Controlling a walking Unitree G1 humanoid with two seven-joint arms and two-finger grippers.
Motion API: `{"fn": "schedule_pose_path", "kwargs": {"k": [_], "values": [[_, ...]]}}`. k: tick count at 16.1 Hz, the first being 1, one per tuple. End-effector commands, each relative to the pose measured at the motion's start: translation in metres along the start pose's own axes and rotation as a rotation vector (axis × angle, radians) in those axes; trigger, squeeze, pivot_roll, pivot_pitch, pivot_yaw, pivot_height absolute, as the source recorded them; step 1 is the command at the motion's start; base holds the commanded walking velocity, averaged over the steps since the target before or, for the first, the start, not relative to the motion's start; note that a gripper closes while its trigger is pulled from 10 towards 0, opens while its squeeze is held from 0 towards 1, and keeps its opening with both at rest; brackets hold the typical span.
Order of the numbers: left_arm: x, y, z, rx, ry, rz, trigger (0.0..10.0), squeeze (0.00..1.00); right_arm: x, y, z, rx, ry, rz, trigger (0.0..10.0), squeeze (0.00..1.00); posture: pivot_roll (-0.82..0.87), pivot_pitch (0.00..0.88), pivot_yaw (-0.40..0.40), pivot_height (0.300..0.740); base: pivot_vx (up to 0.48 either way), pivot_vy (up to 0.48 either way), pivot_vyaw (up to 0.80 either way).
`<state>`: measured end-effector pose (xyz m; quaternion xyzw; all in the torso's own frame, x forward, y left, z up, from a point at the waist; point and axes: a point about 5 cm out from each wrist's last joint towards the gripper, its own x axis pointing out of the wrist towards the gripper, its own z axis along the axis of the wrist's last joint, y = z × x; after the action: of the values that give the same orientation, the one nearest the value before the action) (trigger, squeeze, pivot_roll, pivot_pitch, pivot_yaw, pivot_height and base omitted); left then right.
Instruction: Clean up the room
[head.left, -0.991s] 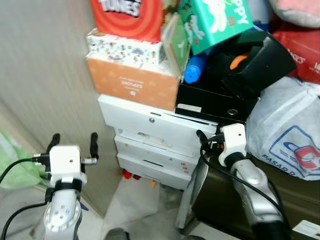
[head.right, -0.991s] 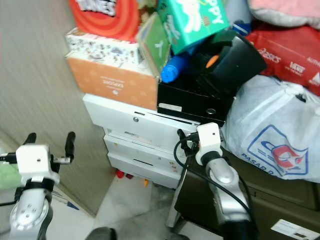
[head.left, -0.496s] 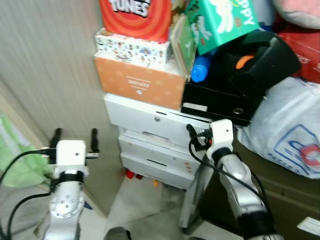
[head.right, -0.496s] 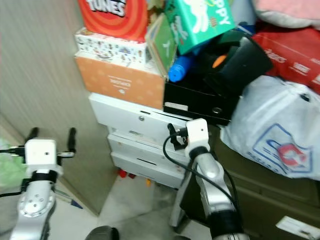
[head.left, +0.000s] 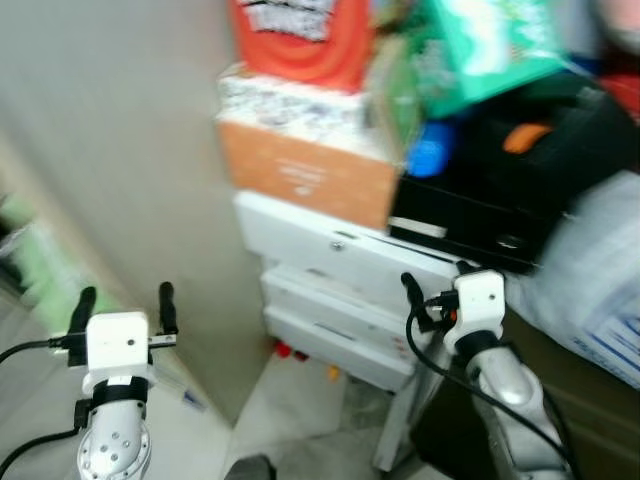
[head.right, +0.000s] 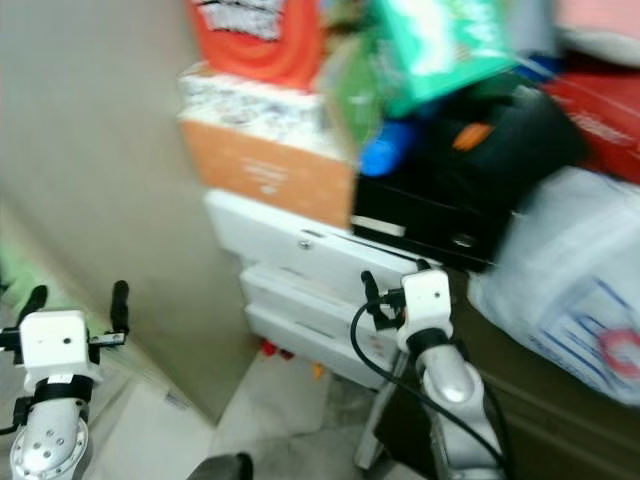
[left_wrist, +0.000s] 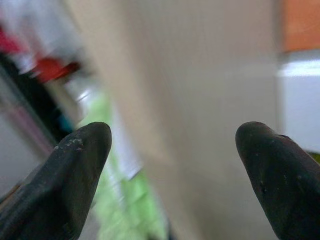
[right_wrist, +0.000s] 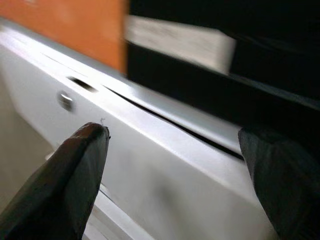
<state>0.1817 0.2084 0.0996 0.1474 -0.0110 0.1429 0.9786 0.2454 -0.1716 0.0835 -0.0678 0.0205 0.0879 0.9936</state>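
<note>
The picture is blurred by motion. A white drawer unit (head.left: 330, 290) stands against the wall with a pile on top: an orange box (head.left: 300, 175), a red box (head.left: 300, 30), a green pack (head.left: 470, 50), a blue bottle (head.left: 432, 160) and a black box (head.left: 500, 190). My right gripper (head.left: 437, 290) is open, held just in front of the top drawer's right end; in the right wrist view the drawer front (right_wrist: 165, 165) lies between its fingers (right_wrist: 80, 175). My left gripper (head.left: 125, 300) is open and empty, low at the left facing the beige wall (left_wrist: 200, 100).
A white plastic bag (head.left: 600, 280) lies on a dark chest at the right. Small red and orange bits (head.left: 285, 350) sit on the tiled floor under the drawers. Something light green (head.left: 40, 270) lies at the far left by the wall.
The whole picture has slid to the right and blurred, so the camera has turned left. Both grippers stay open; the right one remains by the top drawer.
</note>
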Motion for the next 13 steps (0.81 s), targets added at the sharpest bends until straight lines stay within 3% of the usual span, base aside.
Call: {"fn": "schedule_pose_path", "kwargs": {"k": [1, 4, 13], "values": [[-0.003, 0.004, 0.002, 0.0, 0.004, 0.028, 10.0, 0.0, -0.002, -0.003, 0.005, -0.002, -0.009, -0.006, 10.0, 0.0, -0.05, 0.0, -0.014, 0.74, 0.0, 0.0, 0.8], [-0.011, 0.004, 0.0, -0.005, 0.031, 0.032, 10.0, 0.0, -0.014, -0.005, 0.003, -0.013, 0.018, 0.008, 10.0, 0.0, -0.05, 0.0, -0.02, 0.74, 0.0, 0.0, 0.8], [-0.013, -0.005, 0.001, -0.038, 0.051, -0.012, 10.0, 0.0, -0.008, -0.01, -0.003, 0.005, 0.043, 0.032, 10.0, 0.0, -0.05, 0.013, -0.013, 0.74, 0.0, 0.0, 0.8]]}}
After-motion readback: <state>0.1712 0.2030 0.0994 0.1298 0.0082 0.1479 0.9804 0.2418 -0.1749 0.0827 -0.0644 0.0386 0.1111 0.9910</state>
